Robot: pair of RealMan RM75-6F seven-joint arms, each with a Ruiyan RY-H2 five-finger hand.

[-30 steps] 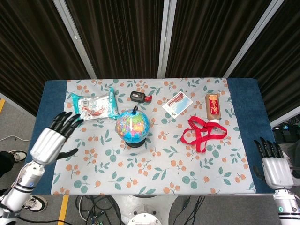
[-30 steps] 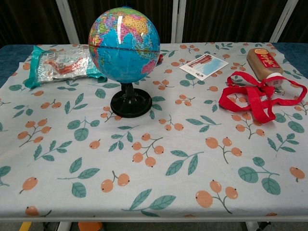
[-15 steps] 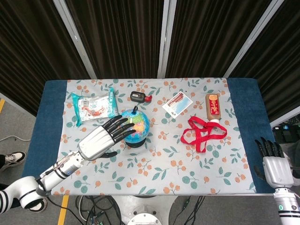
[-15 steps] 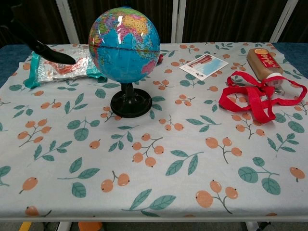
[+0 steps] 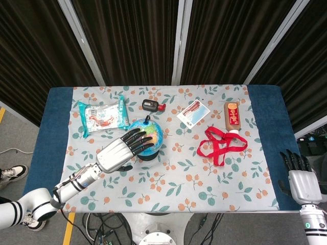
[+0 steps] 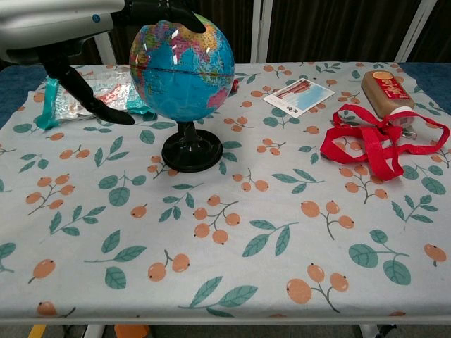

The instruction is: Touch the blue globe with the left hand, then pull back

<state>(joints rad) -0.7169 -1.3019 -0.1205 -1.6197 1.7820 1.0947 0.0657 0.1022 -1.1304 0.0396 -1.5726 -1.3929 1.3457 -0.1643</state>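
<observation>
The blue globe (image 5: 148,134) (image 6: 182,67) stands upright on its black base (image 6: 191,151) left of the table's middle. My left hand (image 5: 122,150) (image 6: 77,32) reaches over it from the left, fingers spread, with the fingertips (image 5: 143,138) resting on the top left of the sphere. The thumb (image 6: 88,95) hangs down beside the globe, apart from it. My right hand (image 5: 301,181) hovers off the table's front right corner, fingers spread and holding nothing.
A snack packet (image 5: 103,115) lies behind my left hand. A small black and red device (image 5: 152,106), a postcard (image 5: 194,112), a brown bottle (image 5: 231,117) and a red strap (image 5: 220,143) lie across the back and right on the floral cloth (image 6: 246,232).
My left hand swept in from the table's left edge to the globe and now lies on its top. The globe and my right hand have stayed put.
</observation>
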